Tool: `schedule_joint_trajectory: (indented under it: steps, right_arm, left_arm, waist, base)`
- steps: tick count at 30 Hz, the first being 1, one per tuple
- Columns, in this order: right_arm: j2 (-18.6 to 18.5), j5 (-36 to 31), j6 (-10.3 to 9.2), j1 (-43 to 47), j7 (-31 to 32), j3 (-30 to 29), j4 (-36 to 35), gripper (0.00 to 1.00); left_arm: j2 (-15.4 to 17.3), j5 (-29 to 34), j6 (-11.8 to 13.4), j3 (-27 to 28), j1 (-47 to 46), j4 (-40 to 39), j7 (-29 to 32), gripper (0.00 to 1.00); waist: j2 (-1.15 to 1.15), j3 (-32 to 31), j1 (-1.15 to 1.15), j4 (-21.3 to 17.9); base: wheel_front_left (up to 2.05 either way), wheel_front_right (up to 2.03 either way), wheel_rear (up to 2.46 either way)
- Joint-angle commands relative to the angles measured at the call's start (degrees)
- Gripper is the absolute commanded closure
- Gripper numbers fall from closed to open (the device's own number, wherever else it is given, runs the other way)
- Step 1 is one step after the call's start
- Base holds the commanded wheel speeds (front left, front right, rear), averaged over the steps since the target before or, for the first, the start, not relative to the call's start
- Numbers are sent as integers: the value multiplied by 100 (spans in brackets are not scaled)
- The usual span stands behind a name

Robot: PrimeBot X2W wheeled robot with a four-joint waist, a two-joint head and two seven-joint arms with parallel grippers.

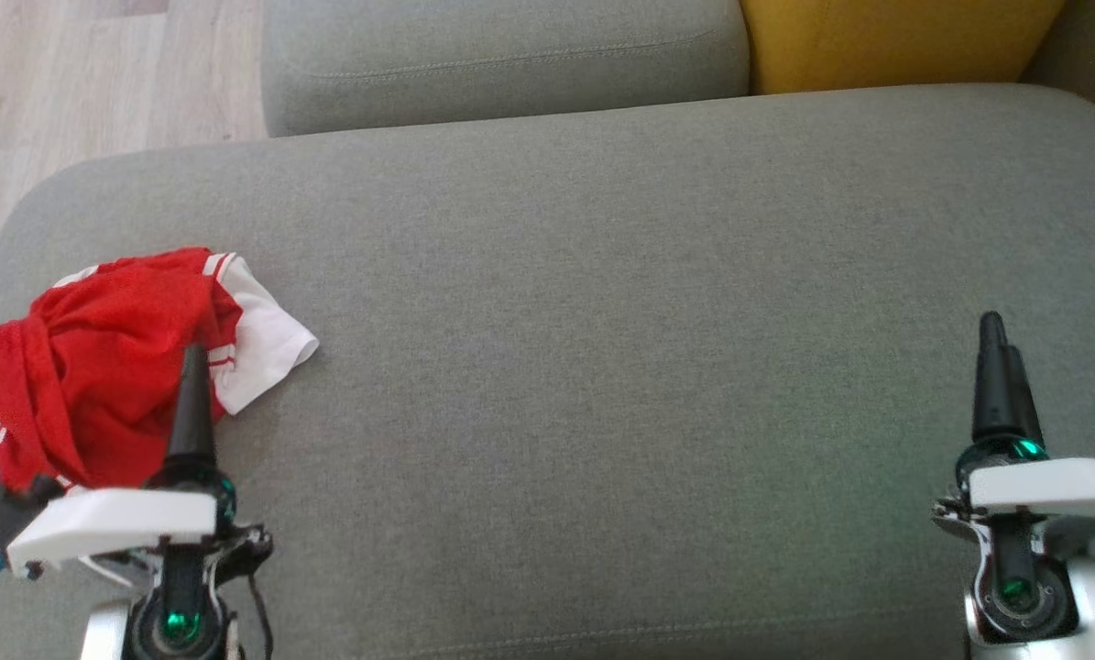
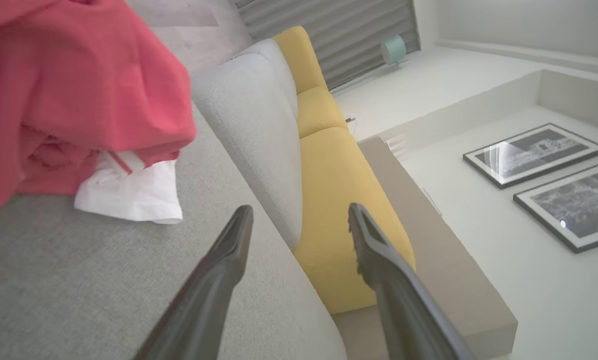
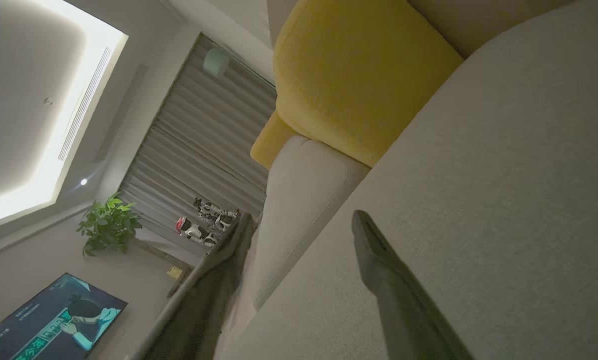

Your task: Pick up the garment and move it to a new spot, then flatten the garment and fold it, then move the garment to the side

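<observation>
grey sofa seat [image 1: 602, 321], yellow cushion [image 1: 886, 41], wood floor [image 1: 71, 82]

A home living room: grey sofa [image 1: 602, 367], yellow cushions [image 3: 359, 75], television [image 3: 53, 320], potted plant [image 3: 106, 225], framed pictures [image 2: 534, 152].

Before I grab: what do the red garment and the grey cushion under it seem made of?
Red garment: probably thin synthetic sports mesh, matte; fine dotted texture, limp crumpling, white trim. Grey seat cushion: coarse woven upholstery, matte; visible weave, stitched seam.
</observation>
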Motion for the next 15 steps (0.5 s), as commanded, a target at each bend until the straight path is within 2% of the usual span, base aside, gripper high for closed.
schedule_joint_trajectory:
  steps: [1, 7, 12, 15]
  right_arm:
    - [-33, -256, -2, -310, -78, 94, -280, 0]
    - [-49, -993, -2, -357, -180, 309, -329, 0]
    - [-114, -1608, -2, -419, -264, 453, -239, 0]
    - [-152, -1928, -2, -476, -314, 559, -200, 0]
  left_arm:
    - [73, 241, 30, 19, -382, -336, -73, 0]
    - [77, 941, 114, -260, -386, -466, -173, 0]
    - [92, 1835, 128, -523, -419, -464, -257, 0]
    - [129, 2307, 217, -695, -440, -443, -307, 0]
  waist:
    - [0, 12, 0, -17]
    - [0, 46, 0, -101]
    - [0, 63, 0, -172]
    - [0, 82, 0, -211]
  base:
    - [0, 0, 0]
    - [0, 0, 0]
    - [0, 0, 0]
    - [0, 0, 0]
